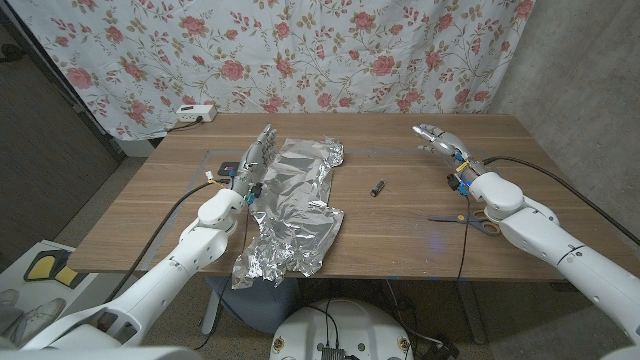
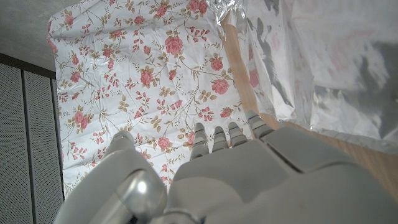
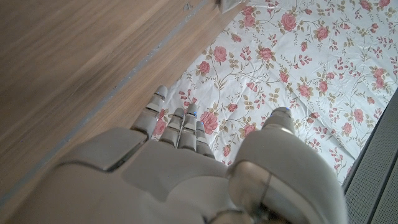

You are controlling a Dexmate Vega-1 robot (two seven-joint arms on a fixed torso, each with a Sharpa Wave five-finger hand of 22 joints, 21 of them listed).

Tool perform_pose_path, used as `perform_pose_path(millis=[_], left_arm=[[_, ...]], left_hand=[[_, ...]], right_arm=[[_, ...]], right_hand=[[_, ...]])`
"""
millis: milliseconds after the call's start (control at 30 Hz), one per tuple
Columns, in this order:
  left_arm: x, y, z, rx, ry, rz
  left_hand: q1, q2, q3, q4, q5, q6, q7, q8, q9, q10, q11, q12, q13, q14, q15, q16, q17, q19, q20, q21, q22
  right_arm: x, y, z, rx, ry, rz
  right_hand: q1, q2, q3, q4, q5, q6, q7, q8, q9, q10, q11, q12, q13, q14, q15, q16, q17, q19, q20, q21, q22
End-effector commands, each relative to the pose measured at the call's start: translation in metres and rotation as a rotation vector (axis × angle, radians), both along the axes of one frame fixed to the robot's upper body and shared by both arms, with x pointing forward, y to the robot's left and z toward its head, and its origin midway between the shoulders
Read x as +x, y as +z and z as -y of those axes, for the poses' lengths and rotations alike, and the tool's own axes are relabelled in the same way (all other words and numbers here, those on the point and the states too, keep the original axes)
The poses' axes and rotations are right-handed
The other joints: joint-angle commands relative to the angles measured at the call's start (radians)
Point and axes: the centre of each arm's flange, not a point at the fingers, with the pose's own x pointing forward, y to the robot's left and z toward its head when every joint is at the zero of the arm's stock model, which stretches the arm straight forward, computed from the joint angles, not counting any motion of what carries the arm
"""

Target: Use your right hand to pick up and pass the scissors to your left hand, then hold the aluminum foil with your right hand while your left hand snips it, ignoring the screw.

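Plainly, the right hand [image 1: 438, 137] has its fingers [image 3: 181, 124] stretched out and a little apart, holding nothing, over the table [image 1: 400, 235] toward the far right corner, while the left hand [image 1: 255, 155] reaches with fingers [image 2: 219, 138] extended and empty along the left edge of the foil [image 1: 295, 205]. Behind the right hand, under its forearm near the table's right edge, lie the scissors [image 1: 470, 220], untouched; the crumpled foil sprawls from mid-table to the near edge, and the screw [image 1: 378, 188] sits between foil and scissors, apart from both.
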Motion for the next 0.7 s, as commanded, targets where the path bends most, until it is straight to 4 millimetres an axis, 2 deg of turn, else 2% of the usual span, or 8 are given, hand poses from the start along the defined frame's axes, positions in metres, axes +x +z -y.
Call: perform_pose_path(millis=[33,533,633,700], left_arm=[[0.004,-0.003,0.002,-0.001,0.004,-0.018],[0.004,-0.004,0.003,-0.006,0.014,-0.02],[0.004,-0.006,0.004,-0.017,0.016,-0.02],[0.004,-0.008,0.004,-0.025,0.018,-0.021]], left_hand=[[0.004,0.005,0.003,-0.005,0.004,0.009,0.002,0.007,0.002,0.007,0.006,0.009,-0.001,-0.004,-0.002,0.008,0.002,0.005,0.0,-0.001,0.005],[0.003,0.006,0.002,-0.008,0.004,0.006,0.0,0.006,0.002,0.006,0.006,0.01,-0.003,-0.005,0.0,0.008,0.002,0.009,-0.003,-0.007,0.006],[0.002,0.007,0.002,-0.01,0.004,-0.024,-0.013,-0.005,0.002,0.005,0.004,0.01,-0.004,-0.005,-0.001,0.008,0.002,0.012,-0.004,-0.012,0.006],[0.001,0.008,0.002,-0.013,0.004,-0.078,-0.019,-0.018,0.001,0.001,-0.001,0.009,-0.005,-0.006,-0.001,0.009,0.002,0.014,-0.004,-0.018,0.006]], right_arm=[[-0.011,0.002,0.008,-0.112,-0.049,0.021],[-0.031,0.011,0.011,-0.259,-0.144,0.068],[-0.034,0.011,0.011,-0.263,-0.146,0.076],[-0.037,0.012,0.011,-0.29,-0.167,0.082]], right_hand=[[0.015,0.004,0.002,-0.011,0.001,-0.005,-0.003,-0.002,0.0,-0.004,-0.001,-0.004,0.003,-0.004,0.0,-0.003,0.001,-0.003,0.001,-0.002,0.0],[0.026,0.01,0.01,-0.018,-0.003,-0.013,-0.007,-0.007,0.0,-0.005,-0.006,-0.005,0.005,-0.005,-0.003,-0.003,0.001,-0.004,0.004,0.0,0.0],[0.029,0.011,0.012,-0.02,-0.004,-0.009,-0.008,-0.005,0.0,0.003,-0.008,-0.002,0.006,-0.002,-0.005,-0.002,0.001,-0.001,0.002,0.002,0.0],[0.03,0.011,0.013,-0.02,-0.004,-0.009,-0.008,-0.005,0.0,0.003,-0.007,-0.002,0.006,-0.001,-0.005,-0.002,0.001,0.0,0.001,0.003,0.0]])
